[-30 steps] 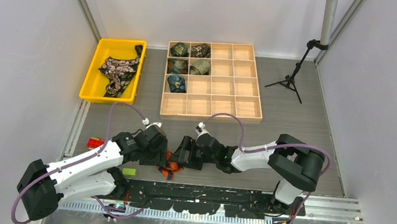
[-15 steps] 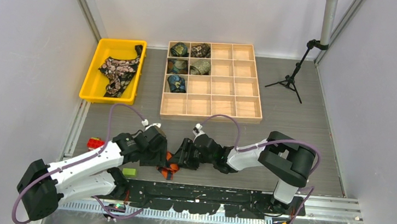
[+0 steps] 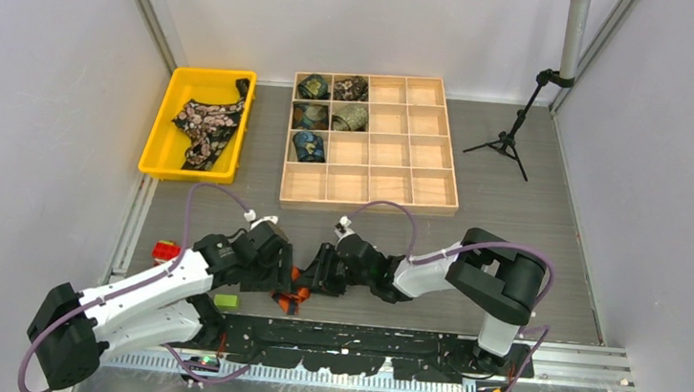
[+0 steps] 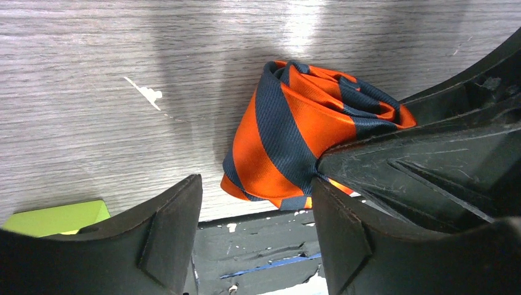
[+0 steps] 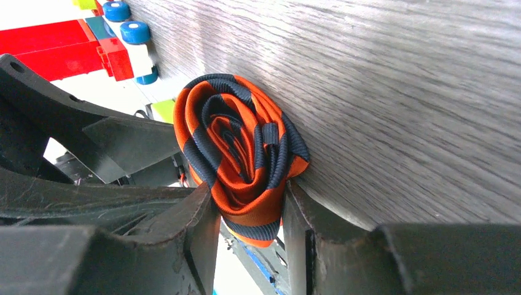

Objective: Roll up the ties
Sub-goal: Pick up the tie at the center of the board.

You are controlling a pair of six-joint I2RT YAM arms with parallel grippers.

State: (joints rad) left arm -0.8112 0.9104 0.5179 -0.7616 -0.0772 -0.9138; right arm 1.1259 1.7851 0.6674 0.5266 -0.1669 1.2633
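Stretched low toward each other, the right gripper (image 5: 249, 212) clamps the rolled orange-striped tie (image 5: 236, 147) while the left gripper (image 4: 255, 206) holds its jaws apart

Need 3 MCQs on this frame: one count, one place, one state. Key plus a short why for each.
1. How many cells of the square-celled wooden grid tray hold a rolled patterned tie?
A. 3
B. 5
C. 8

2. Where does the loose black fabric necktie with pink flowers lie?
A. in the yellow plastic bin
B. in the wooden grid tray
C. on the table between the arms

3. What state is the orange-and-navy striped fabric necktie in?
A. laid out flat
B. rolled into a coil, pinched by the right gripper
C. draped over the bin's edge

Key:
1 B: the top view shows five filled cells, all in the tray's two left columns.
2 A: the top view shows it crumpled inside the bin.
3 B: the right wrist view shows the coil between both fingers.
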